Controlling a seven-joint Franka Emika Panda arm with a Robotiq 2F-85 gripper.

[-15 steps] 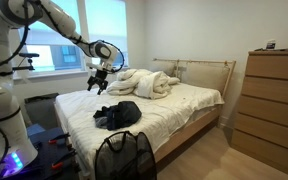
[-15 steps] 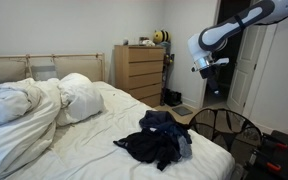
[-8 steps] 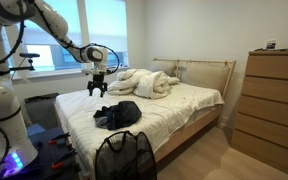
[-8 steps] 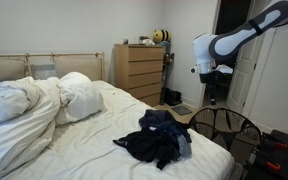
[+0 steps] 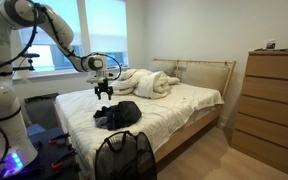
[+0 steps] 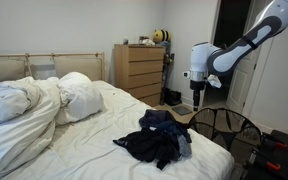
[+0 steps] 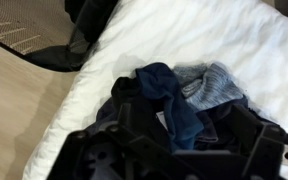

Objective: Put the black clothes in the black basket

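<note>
The black clothes (image 5: 119, 114) lie in a dark pile, with a blue and a grey piece on top, near the foot of the bed, and show in both exterior views (image 6: 162, 138). The black mesh basket (image 5: 124, 155) stands on the floor at the bed's foot (image 6: 224, 130). My gripper (image 5: 104, 91) hangs above the bed just behind the pile, apart from it (image 6: 198, 100). In the wrist view the clothes (image 7: 174, 95) lie below my gripper (image 7: 189, 128), whose jaws stand open and empty. The basket (image 7: 19, 28) shows at the top left.
A rumpled white duvet and pillows (image 5: 149, 83) lie at the head of the bed. A wooden dresser (image 5: 274, 100) stands beside the bed. The white mattress edge (image 7: 79, 95) drops to a wood floor (image 7: 24, 120).
My gripper has come down and moved closer to the clothes pile. The clothes and basket have not moved.
</note>
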